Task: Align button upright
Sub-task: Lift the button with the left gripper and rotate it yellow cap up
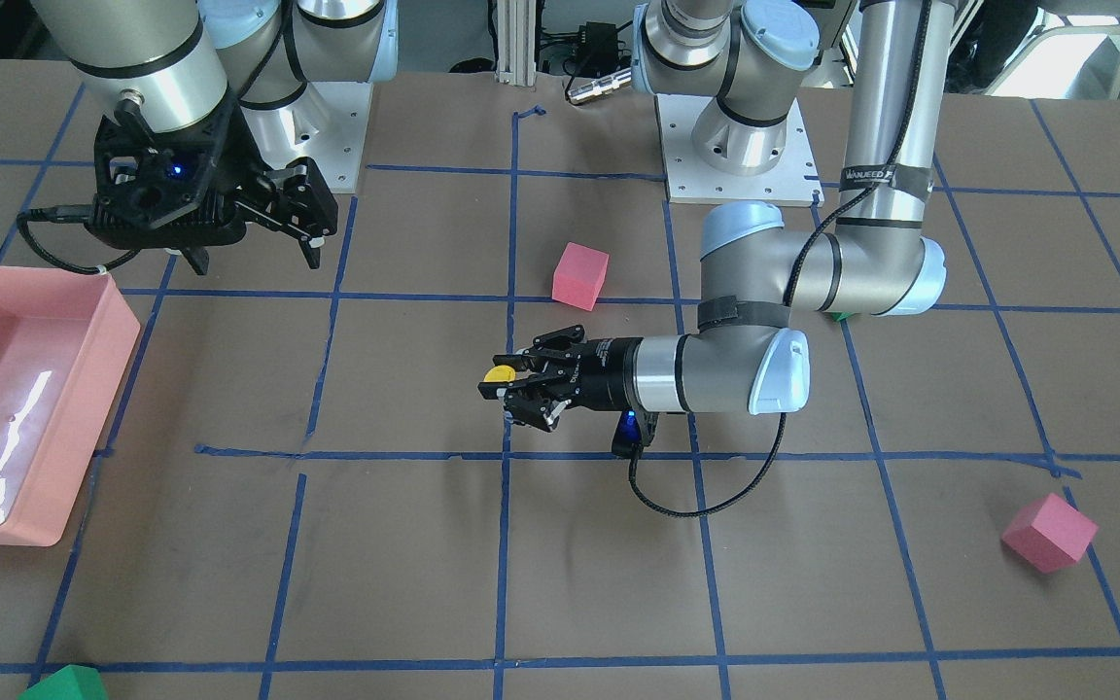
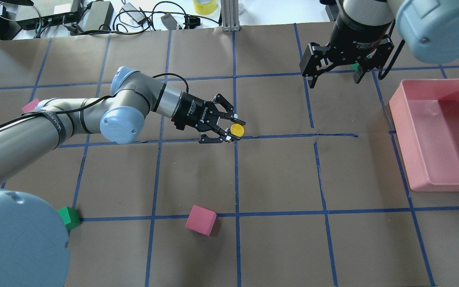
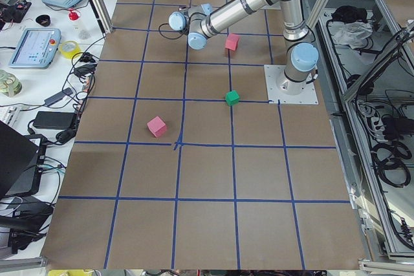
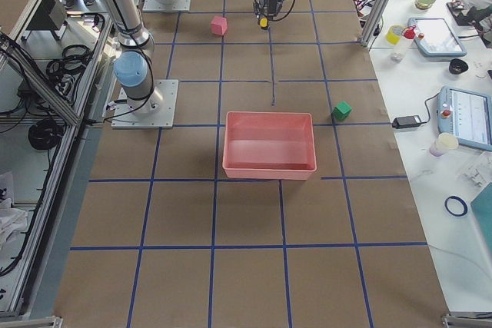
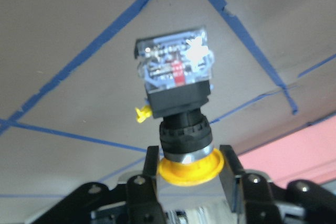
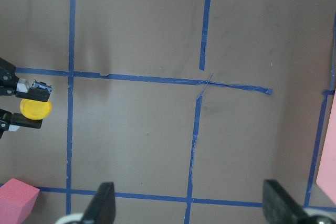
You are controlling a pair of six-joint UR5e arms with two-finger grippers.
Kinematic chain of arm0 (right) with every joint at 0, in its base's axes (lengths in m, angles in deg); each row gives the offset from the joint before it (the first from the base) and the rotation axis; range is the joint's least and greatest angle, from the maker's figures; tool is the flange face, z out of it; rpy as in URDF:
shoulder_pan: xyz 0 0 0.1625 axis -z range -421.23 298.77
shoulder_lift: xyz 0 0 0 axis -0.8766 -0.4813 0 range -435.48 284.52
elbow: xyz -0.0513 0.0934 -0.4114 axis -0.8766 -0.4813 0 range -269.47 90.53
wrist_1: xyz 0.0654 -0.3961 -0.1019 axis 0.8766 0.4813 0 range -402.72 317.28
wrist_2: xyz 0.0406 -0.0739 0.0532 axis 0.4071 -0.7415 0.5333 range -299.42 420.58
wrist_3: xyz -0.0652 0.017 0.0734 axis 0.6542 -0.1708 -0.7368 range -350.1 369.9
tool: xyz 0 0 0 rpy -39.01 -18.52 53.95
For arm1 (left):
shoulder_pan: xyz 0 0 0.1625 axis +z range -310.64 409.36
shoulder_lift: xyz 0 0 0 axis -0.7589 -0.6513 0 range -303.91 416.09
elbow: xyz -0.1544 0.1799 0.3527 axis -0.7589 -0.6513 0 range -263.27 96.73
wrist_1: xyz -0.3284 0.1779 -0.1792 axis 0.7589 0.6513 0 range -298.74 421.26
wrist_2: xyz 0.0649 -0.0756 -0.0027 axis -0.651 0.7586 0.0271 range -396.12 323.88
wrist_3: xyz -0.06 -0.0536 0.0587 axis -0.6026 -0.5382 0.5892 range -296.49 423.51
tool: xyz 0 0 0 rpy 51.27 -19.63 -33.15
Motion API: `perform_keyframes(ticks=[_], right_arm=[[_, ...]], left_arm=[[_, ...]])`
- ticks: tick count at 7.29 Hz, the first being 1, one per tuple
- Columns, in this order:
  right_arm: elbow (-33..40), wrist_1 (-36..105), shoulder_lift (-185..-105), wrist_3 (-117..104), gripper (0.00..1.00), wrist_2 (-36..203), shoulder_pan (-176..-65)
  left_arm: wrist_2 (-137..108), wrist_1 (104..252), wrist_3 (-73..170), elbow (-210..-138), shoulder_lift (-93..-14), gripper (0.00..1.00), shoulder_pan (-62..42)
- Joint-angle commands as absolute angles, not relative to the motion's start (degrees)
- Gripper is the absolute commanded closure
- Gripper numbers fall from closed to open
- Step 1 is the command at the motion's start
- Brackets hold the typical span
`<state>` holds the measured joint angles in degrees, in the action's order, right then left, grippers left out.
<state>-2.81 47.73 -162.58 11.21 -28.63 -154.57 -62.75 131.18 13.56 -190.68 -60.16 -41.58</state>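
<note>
**Mid-air hold before setting upright**
Small push-button (image 5: 178,103) (round yellow cap, black body, silvery base) hangs over the tabletop's (image 2: 277,239) centre, cap pinched by the left gripper's (image 5: 189,154) fingers (image 5: 229,170). Toward the right edge, the right gripper's (image 2: 335,75) fingers are spread. Risk: the shallow rim grip may let it swivel or topple.

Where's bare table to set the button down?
The tape squares between the button and the tray are bare, as is the stretch from the pink cube toward the tray's near corner. Tighter by the right gripper and under the left arm.
</note>
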Motion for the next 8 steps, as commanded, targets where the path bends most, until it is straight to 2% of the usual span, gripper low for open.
perform_keyframes(ticks=[1, 5, 8], right_arm=[[-2.81, 47.64, -162.58, 11.21, 0.0, -28.63, -154.48], [-2.81, 47.37, -162.58, 11.21, 0.0, -28.63, -154.48], [-2.72, 46.93, -162.58, 11.21, 0.0, -28.72, -154.39]], left_arm=[[-50.77, 131.84, 21.72, -196.37, -61.32, 1.0, -37.83], [-45.0, 139.89, 33.06, -197.88, -64.49, 1.0, -37.21], [-44.21, 140.54, 33.09, -197.88, -66.51, 1.0, -37.21]])
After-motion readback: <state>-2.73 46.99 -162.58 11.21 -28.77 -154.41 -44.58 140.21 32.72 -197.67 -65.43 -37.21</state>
